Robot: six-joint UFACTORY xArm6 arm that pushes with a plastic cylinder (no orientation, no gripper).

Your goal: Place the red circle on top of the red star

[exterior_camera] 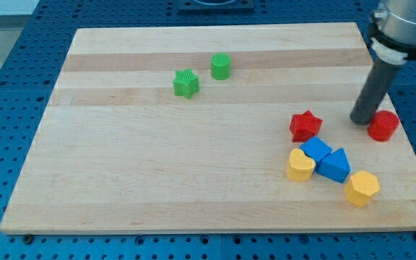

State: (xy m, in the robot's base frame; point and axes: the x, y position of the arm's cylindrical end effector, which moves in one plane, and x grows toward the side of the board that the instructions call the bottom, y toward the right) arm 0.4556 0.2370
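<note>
Rod [375, 87] and its pale collar run off the view's top right corner, so the arm above is cut off; this arm carries no jaws, so there is nothing to open or close, only my tip [362, 121] resting on the counter [193, 180]. The tip's end stands just at the view's left of the red circle [383, 125], seemingly touching it, and the rod covers a sliver of that block's upper left edge. The red circle is a short round block near the counter's right edge. The red star [305, 126] lies to the tip's left, apart from it, at about the same height in the view. Below the star sits a tight cluster: a blue cube [315, 150] touching a blue triangle [335, 166], a yellow heart [300, 165] against the cube's left, and a yellow hexagon [362, 188] at the triangle's lower right. Far off toward the view's top left are a green star [185, 83] and a green circle [221, 66], close together but apart.
</note>
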